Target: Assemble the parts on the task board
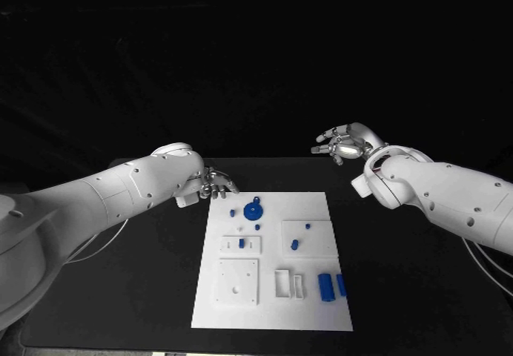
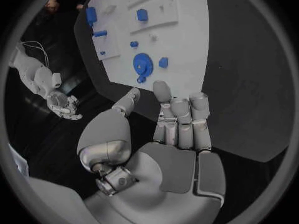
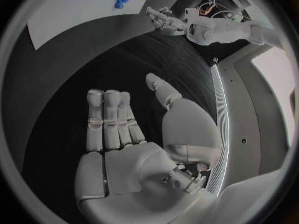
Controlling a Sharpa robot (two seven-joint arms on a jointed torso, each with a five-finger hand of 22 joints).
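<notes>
Your left hand point(image 1: 214, 185) hovers empty, fingers apart, at the task board's point(image 1: 321, 311) far left corner; your right hand point(image 1: 344, 144) is likewise empty, well beyond the board. Nearest lies the blue gear point(image 1: 253, 211), likely light, stiff, slick plastic, so pinch its rim.

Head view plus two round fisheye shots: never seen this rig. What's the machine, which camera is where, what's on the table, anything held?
It is a robot with two white arms, each ending in a silver hand with many fingers. The square picture comes from a camera on its head, looking down at a black table. Each round picture comes from a camera at one wrist, behind that hand.

On the table lies a white board carrying small blue parts, among them a blue gear and two blue blocks near the robot.

The left hand hangs at the board's far left corner. The right hand is raised beyond the board, off to the right. Both have their fingers apart and hold nothing.
</notes>
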